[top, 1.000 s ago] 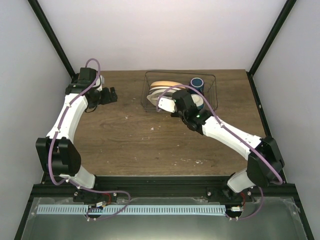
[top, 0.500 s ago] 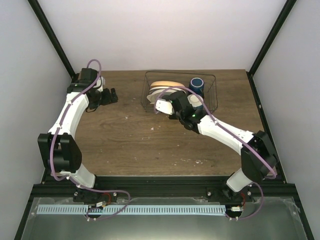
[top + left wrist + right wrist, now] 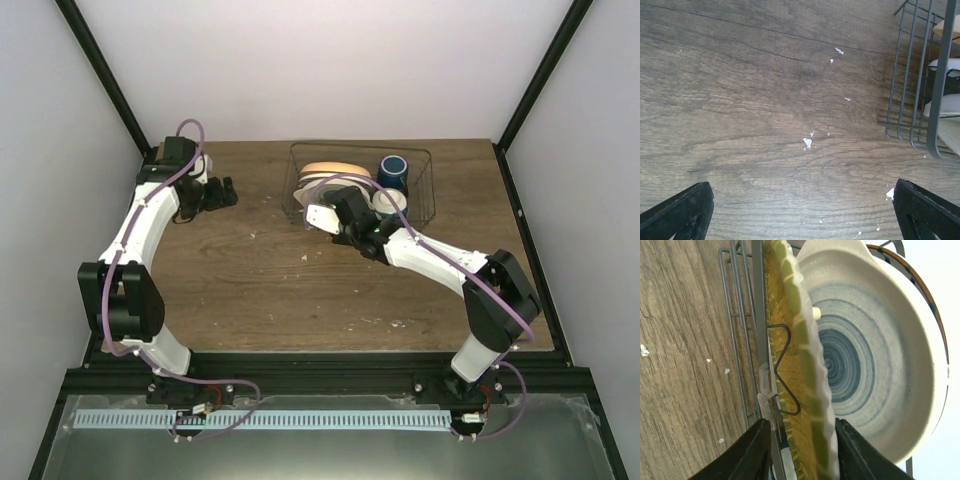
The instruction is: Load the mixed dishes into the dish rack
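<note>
The wire dish rack point(image 3: 420, 195) stands at the back of the table. An orange-yellow plate point(image 3: 325, 169) and a cream ringed plate point(image 3: 308, 186) stand on edge in its left part. The dark blue mug point(image 3: 394, 169) and the small white bowl point(image 3: 388, 200) sit to their right. My right gripper point(image 3: 322, 208) is at the rack's left front. In the right wrist view my right gripper point(image 3: 802, 455) is open, its jaws straddling the orange-yellow plate point(image 3: 785, 370) and a rack wire point(image 3: 757, 315), with the cream plate point(image 3: 850, 360) behind. My left gripper point(image 3: 215, 193) is open over bare wood.
Small white crumbs point(image 3: 807, 142) dot the wooden table point(image 3: 740, 100) under my left gripper point(image 3: 800, 215). The rack's corner point(image 3: 920, 100) shows at the right edge of the left wrist view. Black frame posts point(image 3: 100, 70) rise at the back corners.
My right gripper has moved left along the rack's front toward the plates, and its jaws have parted. The left arm has hardly moved.
</note>
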Tool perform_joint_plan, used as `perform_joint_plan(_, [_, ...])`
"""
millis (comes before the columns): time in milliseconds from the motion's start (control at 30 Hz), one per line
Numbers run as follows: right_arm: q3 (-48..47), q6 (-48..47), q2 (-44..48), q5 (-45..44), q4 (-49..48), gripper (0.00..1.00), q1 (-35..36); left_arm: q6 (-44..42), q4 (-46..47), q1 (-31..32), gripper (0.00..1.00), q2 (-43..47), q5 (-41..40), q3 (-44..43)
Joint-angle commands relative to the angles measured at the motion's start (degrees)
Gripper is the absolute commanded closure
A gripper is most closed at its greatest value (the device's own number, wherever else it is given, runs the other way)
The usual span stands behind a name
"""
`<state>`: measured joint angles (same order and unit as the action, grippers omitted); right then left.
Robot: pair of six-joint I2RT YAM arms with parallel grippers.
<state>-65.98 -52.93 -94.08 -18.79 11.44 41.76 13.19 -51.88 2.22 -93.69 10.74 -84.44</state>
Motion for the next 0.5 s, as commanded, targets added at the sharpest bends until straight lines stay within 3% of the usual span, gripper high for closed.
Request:
perform_joint_plan(0, [-2.9,1.9,0.7,1.7,2.0,0.6,0.4,-0.8,0.9,-0.3,0.0,-1.2,0.9,-1.7])
perform_joint_plan(67, [-3.1,2.3,0.8,1.5,2.7,0.53,0.4,-0.8,0.8,-0.3,0.0,-1.4,1.2,-1.9])
perform_joint_plan(367, [-5.7,3.8,2.9,-1.1,5.0,0.35,0.5,-0.9,0.8,-0.3,0.0,-1.9,2.0,-2.5])
perform_joint_plan(467, [-8.2,7.4,5.3,0.3,6.6,0.18,0.2,-0.2,1.6,-0.3,0.0,-1.7,1.7,-2.6])
